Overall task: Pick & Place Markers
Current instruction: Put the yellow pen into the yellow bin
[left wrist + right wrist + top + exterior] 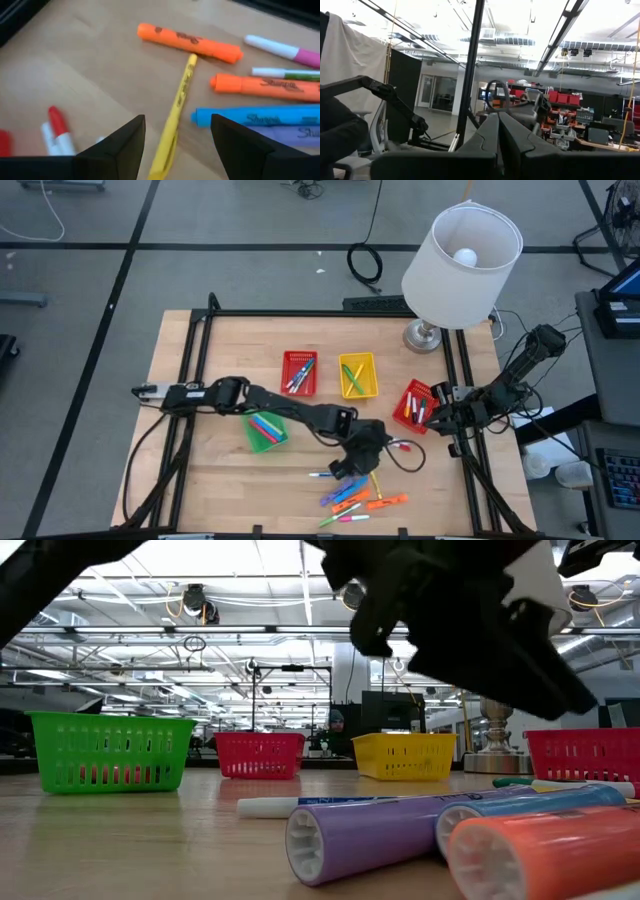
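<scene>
A large open workshop or robotics lab: exposed ceiling beams (580, 45) with hanging lights (195, 600), a gray carpet floor (250, 270) crossed by cables (365, 260), shelves of red bins (565, 97) far beyond the fingers, and a framed wooden workbench (215, 480).

Wooden table (215, 480) – 4 baskets (358, 375), loose markers (385, 502), lamp (425, 335).
</scene>
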{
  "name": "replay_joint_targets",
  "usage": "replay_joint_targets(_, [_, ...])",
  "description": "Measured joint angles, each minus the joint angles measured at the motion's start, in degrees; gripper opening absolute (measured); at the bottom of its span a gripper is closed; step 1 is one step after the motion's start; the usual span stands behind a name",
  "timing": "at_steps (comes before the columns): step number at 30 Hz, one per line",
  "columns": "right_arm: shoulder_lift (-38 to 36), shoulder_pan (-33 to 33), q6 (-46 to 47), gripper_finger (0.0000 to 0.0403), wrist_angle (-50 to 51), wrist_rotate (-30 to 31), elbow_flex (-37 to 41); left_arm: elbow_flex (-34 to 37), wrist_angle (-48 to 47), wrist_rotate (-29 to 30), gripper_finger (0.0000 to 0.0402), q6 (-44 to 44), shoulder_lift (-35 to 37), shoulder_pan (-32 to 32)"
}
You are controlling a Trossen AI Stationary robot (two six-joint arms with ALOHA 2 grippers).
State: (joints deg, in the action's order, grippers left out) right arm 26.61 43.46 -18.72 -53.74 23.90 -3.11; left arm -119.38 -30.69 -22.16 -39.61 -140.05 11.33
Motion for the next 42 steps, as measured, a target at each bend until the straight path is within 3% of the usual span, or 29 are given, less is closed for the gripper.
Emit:
replay_joint_targets(21, [0.0, 0.0, 0.0, 0.0000, 0.2, 0.0, 0.0, 0.4, -0.7, -1.0, 0.0234, -0.6, -4.4, -4.3])
replay_joint_targets(36, [0.0, 0.0, -0.8, 0.0000, 0.2, 0.0, 0.0, 0.5, 0.9, -5.8, 0.0234, -0.7, -5.7, -4.5])
replay_joint_targets(42, [0.0, 0.0, -0.6, 0.0000, 0.4, 0.0, 0.0, 0.5, 1.0, -6.6, 0.0193, -0.7, -5.8, -4.5])
